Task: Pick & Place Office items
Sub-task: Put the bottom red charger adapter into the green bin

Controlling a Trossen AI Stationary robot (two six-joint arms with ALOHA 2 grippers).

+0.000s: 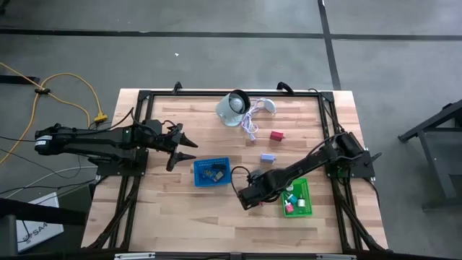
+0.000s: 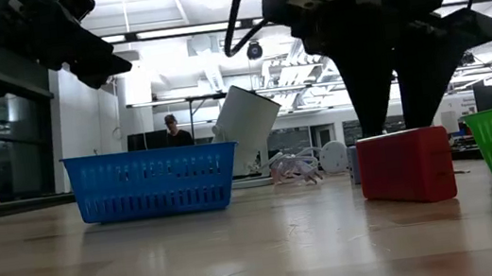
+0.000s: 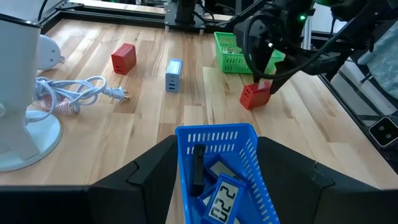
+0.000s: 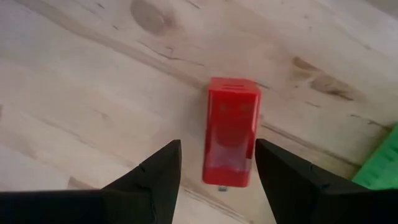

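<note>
High view shows the wooden table with my two arms over it. On its far side stands the white device with its white cable. Nearer the middle lies the blue basket, and in the left wrist view I see dark items with a small display inside it. The green basket is on the right side and holds some small pieces, which I cannot tell apart well.

My left gripper hovers just beside the blue basket, on its left, and its fingers are apart with nothing between them.

My right gripper is between the two baskets, low over a red block. Its fingers stand wide apart on both sides of the block, and I cannot tell if they touch it. The block lies on the table, just beside the green basket.

A second red block and a pale blue block lie on the bare wood, between the device and the green basket, near each other but apart.
</note>
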